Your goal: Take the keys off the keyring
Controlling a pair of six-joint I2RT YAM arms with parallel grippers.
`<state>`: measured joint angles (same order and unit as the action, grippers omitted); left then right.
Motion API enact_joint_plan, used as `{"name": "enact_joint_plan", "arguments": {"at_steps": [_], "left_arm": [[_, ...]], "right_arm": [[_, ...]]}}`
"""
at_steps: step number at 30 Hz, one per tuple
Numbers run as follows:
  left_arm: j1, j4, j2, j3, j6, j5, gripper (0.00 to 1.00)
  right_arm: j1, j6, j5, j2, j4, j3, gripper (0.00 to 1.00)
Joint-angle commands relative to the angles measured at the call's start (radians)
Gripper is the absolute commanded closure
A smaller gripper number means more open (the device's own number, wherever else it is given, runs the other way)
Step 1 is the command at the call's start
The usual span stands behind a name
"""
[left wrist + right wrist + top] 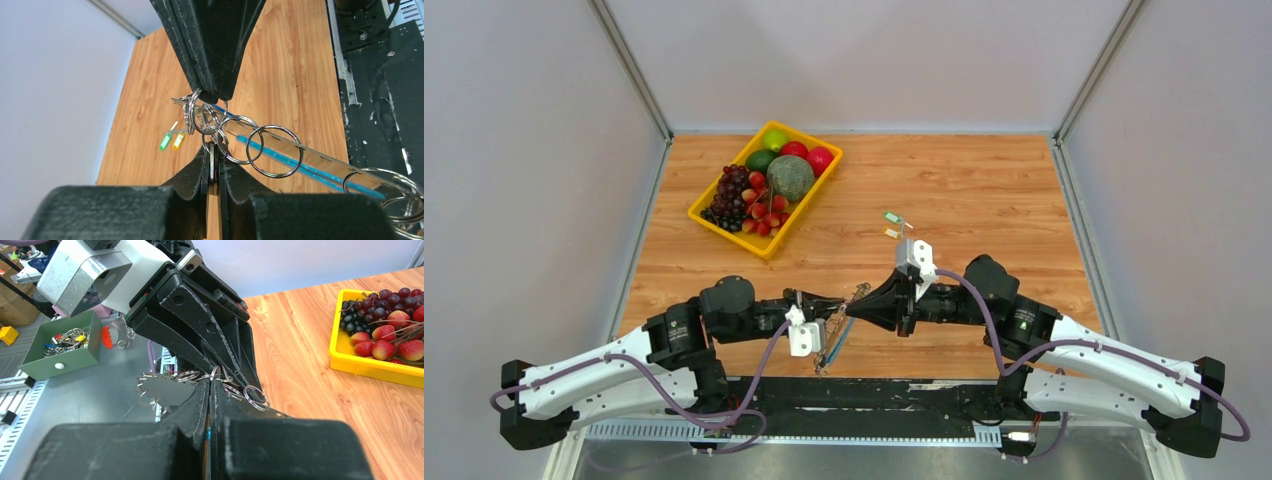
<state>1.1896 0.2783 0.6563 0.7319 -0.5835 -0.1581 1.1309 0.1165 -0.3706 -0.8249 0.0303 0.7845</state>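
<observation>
The keyring (860, 294) is held in the air between both grippers near the table's front edge. It is a silvery jagged plate (165, 390) with a light-blue strip (280, 156) and several small split rings (274, 151). My left gripper (214, 147) is shut on a thin flat silvery key (213, 162) hanging from one small ring. My right gripper (210, 382) is shut on a small ring at the keyring's edge; it also shows in the left wrist view (212, 94), tip to tip with the left one. A green-headed key (891, 215) and an orange-headed key (891, 233) lie loose on the table.
A yellow fruit tray (714, 222) with grapes, strawberries and other fruit stands at the back left. A green box (60, 357) of spare keys sits off the table beyond the arm bases. A black base rail (874, 395) runs along the near edge.
</observation>
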Motion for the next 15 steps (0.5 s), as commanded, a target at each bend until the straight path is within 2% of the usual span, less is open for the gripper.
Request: {"name": "enact_joint_plan", "arguments": {"at_steps": [1, 4, 6, 15], "left_arm": [[-0.001, -0.033, -0.008, 0.011, -0.003, 0.041, 0.89], [-0.001, -0.029, -0.01, 0.016, -0.006, 0.092, 0.98], [-0.001, -0.028, -0.015, 0.019, -0.008, 0.125, 1.0], [-0.001, -0.03, -0.023, 0.014, -0.019, 0.18, 1.0]], "right_arm": [[-0.004, -0.004, -0.011, 0.023, 0.039, 0.038, 1.0], [-0.004, 0.006, -0.014, 0.031, 0.04, 0.033, 1.0], [-0.005, 0.025, -0.021, 0.033, 0.041, 0.025, 1.0], [-0.004, 0.09, -0.037, 0.031, 0.063, -0.017, 1.0]]}}
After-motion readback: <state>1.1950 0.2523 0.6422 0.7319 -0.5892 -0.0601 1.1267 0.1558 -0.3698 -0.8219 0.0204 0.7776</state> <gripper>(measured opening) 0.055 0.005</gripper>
